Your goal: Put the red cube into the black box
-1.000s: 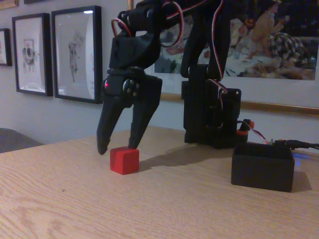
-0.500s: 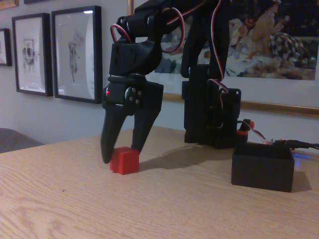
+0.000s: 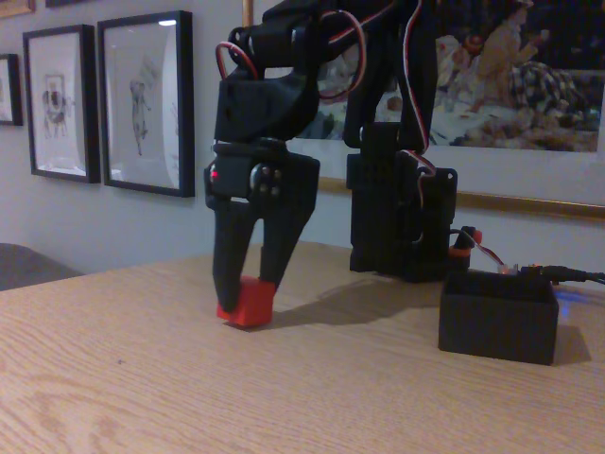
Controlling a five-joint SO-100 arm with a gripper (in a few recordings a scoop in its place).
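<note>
gripper (image 3: 248, 295): black two-finger gripper pointing down, fingers pinching the cube from both sides
cube (image 3: 250, 303): small matte red cube, held between the fingertips, tilted, low on the wooden desk (image 3: 284, 388); can't tell if it touches the surface
box (image 3: 498, 317): matte black rectangular box, open top, on the desk well right of the cube
background: framed pictures (image 3: 146, 102) on the wall

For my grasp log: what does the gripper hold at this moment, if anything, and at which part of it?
The gripper is shut on the red cube, one finger on each of two opposite sides, near its top.
</note>
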